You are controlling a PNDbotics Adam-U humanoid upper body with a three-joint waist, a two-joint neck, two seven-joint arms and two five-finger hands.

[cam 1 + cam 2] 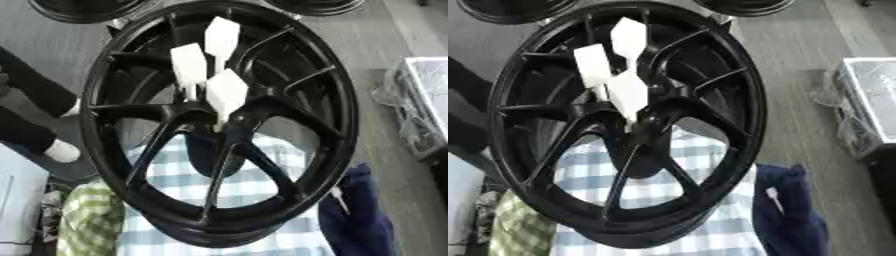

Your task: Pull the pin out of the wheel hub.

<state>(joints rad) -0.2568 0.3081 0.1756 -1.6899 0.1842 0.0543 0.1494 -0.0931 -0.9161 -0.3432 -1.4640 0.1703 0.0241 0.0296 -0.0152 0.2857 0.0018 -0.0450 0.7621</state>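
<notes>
No hand of yours shows in either eye view right now, so I can't tell you whether they're relaxed, clenched or holding anything. What fills the view is the wheel [219,125], a big black multi-spoke rim, glossy-ish, standing tilted over checked cloth [254,190]. At its hub [214,117] sit three white pins [226,92], flat blocky tags on thin stems, bunched close together and fanning up and out from the centre.

Stuff that could bite you, as I see it:
- the pins sit so near each other that reaching for one could knock or drag its neighbour
- the stems look thin, so a sideways yank might bend or jam one instead of sliding it out; pull along the stem
- the wheel looks propped rather than fixed, so tugging could tip or roll it on that soft cloth
- the spokes crowd the hub, so fingers could snag coming in

There's also a dark blue fabric thing [354,215] beside the rim at lower right, plus green checked cloth [87,220] lower left
</notes>
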